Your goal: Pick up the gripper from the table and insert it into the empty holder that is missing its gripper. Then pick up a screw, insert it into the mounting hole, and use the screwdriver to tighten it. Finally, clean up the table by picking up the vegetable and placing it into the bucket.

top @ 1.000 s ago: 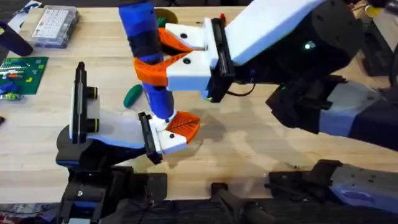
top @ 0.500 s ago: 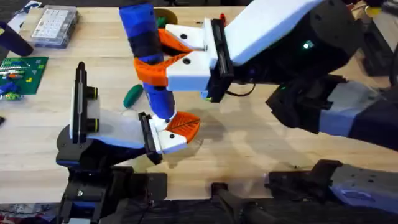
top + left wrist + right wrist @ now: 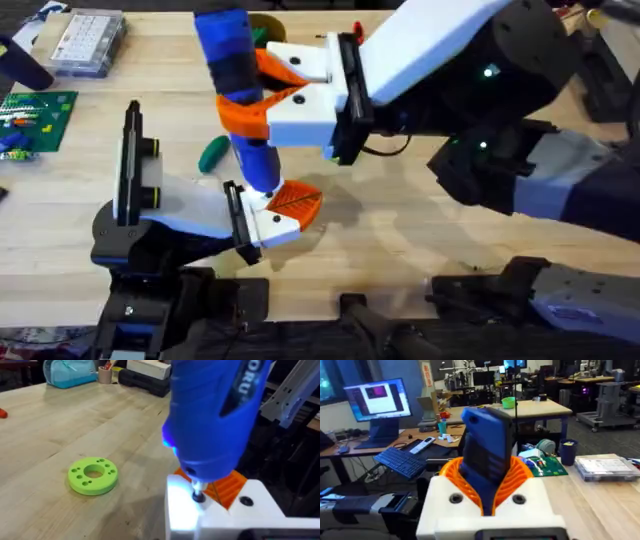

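The right gripper (image 3: 262, 95), clamped around the blue screwdriver (image 3: 237, 95), holds its tip on the white holder (image 3: 272, 222), where the orange gripper (image 3: 298, 201) sits; tightening seems underway, needing steady downward pressure next.

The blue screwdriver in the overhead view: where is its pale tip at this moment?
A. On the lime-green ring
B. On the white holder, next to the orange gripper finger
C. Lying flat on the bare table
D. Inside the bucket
B. The right pincer holds the blue screwdriver upright, and its tip meets the white holder beside the orange gripper finger; the left wrist view shows the bit pressed on the holder's white block.
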You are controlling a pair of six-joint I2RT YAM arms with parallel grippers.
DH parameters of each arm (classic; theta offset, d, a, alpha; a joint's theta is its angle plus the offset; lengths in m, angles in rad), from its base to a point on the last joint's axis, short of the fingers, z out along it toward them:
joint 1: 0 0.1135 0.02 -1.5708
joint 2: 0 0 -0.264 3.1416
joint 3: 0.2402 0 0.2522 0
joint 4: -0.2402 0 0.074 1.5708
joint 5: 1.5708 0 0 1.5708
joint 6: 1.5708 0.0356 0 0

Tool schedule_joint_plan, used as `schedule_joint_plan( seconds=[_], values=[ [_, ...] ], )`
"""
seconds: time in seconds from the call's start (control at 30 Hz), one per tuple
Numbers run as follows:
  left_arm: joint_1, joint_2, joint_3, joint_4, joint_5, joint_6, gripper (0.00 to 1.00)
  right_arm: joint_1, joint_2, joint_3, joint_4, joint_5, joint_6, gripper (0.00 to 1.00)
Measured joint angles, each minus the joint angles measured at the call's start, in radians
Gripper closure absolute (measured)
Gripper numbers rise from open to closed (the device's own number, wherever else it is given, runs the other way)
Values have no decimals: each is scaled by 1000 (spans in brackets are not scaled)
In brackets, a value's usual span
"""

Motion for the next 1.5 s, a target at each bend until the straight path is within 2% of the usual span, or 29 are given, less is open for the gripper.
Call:
schedule_joint_plan(
  seconds=[0.4, 0.53, 0.77, 0.93, 1.1, 1.27, 1.4, 1.5],
  values=[
    [-1, 0, 1, 27, 3, 1, 984, 7, 1, 16, 36, -30, 0, 932],
    [-1, 0, 8, 45, -2, 11, 984, 7, 18, 77, -13, -41, -2, 932],
    [-1, 0, 1, 16, -2, 12, 984, -13, 12, 263, 31, -21, -11, 932],
    [-1, 0, 1, 16, -2, 12, 984, -37, -9, 296, 9, -20, -17, 932],
    [-1, 0, 1, 16, -2, 12, 984, -56, -8, 297, -151, -21, -67, 932],
    [-1, 0, 1, 16, -3, 12, 984, -81, -6, 300, -386, -2, -231, 932],
    [-1, 0, 1, 16, -3, 12, 984, -118, -5, 301, -595, 76, -415, 932],
    [-1, 0, 1, 16, -3, 12, 984, -154, -2, 301, -719, 180, -578, 932]
  ],
)
